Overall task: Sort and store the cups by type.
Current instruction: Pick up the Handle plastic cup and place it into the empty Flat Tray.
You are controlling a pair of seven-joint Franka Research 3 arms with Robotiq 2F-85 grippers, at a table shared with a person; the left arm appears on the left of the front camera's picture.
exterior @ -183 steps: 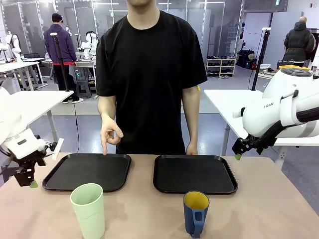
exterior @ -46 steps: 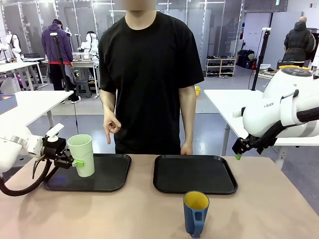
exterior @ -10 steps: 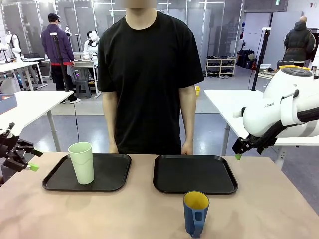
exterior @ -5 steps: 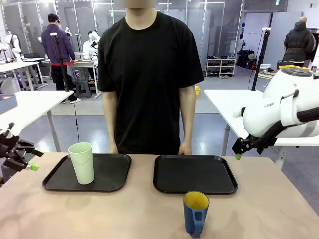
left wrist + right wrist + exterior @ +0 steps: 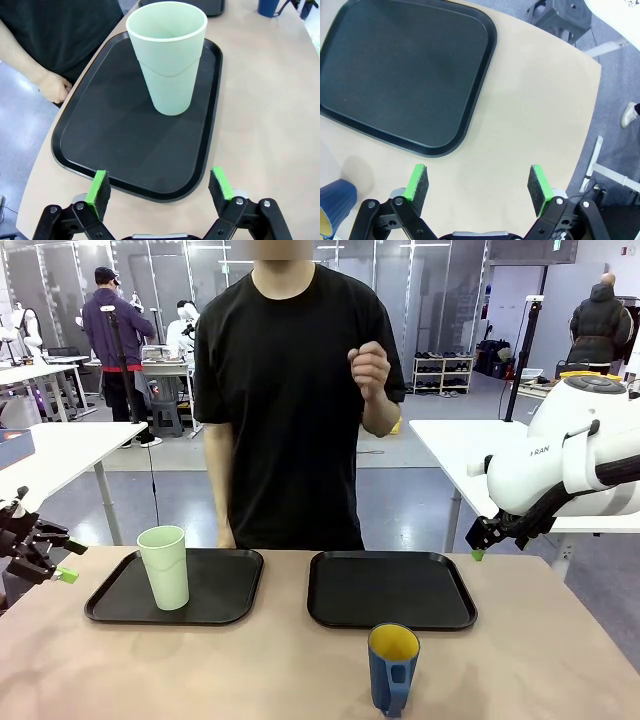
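Standing on the left tray (image 5: 225, 585), the mint tumbler (image 5: 165, 567) looks sorted; the blue mug (image 5: 392, 668) waits on bare surface (image 5: 250, 670) before the right tray (image 5: 390, 590). Left hand (image 5: 160, 187) and right hand (image 5: 479, 182) gape wide, empty.

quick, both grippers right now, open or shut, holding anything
Left gripper: open, holding nothing.
Right gripper: open, holding nothing.
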